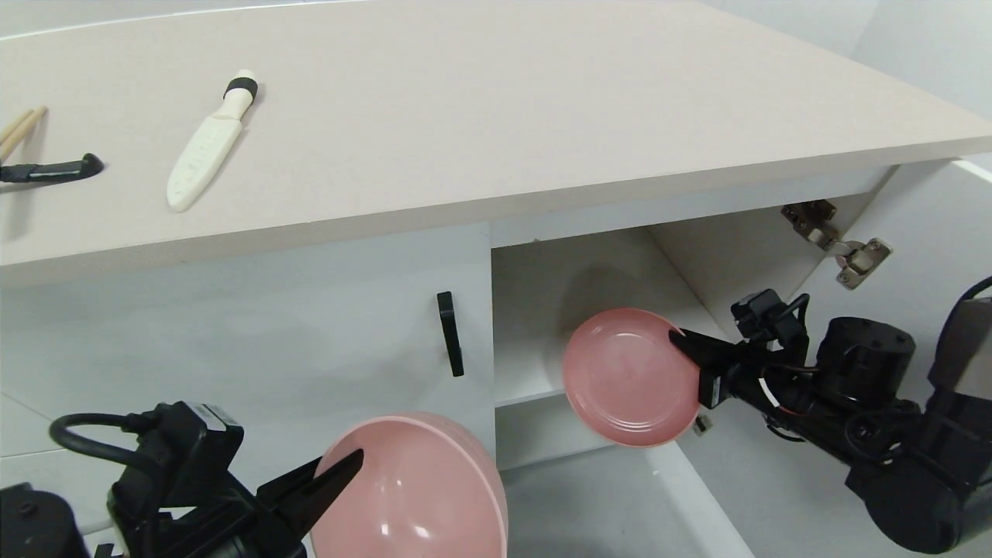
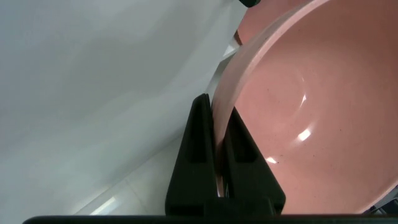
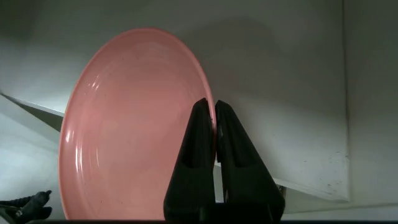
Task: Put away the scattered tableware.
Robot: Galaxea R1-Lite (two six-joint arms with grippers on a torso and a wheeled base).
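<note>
- The pink bowl (image 1: 418, 488) sits lowest and closest in the head view, tipped so its hollow faces up and outward. The left gripper (image 1: 353, 461) pinches its rim, one finger inside the wall and one outside (the left wrist view shows the bowl (image 2: 311, 112) wedged between them, the gripper (image 2: 214, 118) closed tight on it).
- The bowl is in front of the closed door (image 1: 271, 341) of the cabinet, below its black handle (image 1: 449, 333).
- The pink plate (image 1: 628, 376) stands on edge at the mouth of the open compartment, level with the shelf (image 1: 535, 395).
- The right gripper (image 1: 678, 339) is clamped on the rim on the robot's right; in its wrist view the plate (image 3: 130, 124) lies beside the closed gripper (image 3: 213, 109).
- Further right, the open door (image 1: 930, 232) hangs on a metal hinge (image 1: 841, 248).
- On the countertop (image 1: 542, 101) above lie a cream knife (image 1: 209, 143), a black-handled utensil (image 1: 54, 169) and chopsticks (image 1: 19, 128), the last two at the left edge.
</note>
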